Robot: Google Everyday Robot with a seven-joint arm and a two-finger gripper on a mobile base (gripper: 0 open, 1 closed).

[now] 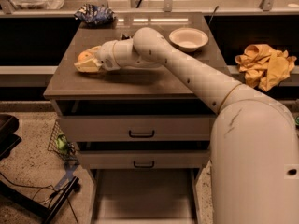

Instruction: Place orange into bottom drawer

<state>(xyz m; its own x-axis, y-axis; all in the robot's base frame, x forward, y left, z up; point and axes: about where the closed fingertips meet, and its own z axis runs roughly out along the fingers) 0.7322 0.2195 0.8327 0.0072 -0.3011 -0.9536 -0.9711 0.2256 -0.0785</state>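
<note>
1. Camera view: the gripper (88, 63) is seen low over the left part of the cabinet top (140, 80), with the arm stretched across from the right.
2. The orange (84, 56) is found on that top, right at the gripper's tip and partly covered by it; this placing is judged to serve a pick-up.
3. The gripper is closed on the orange, though the pale tip and the fruit run together.
4. The bottom drawer (140, 195) is pulled well out below the two upper drawers (140, 127), presumably so that the fruit can be lowered straight in.
5. A white bowl (188, 38) is left at the back right of the top, apart from the gripper.
6. The drawer's front edge is cut off by the lower border, but its right side is clear of the robot's body.
7. The underside of the orange is hidden.
</note>
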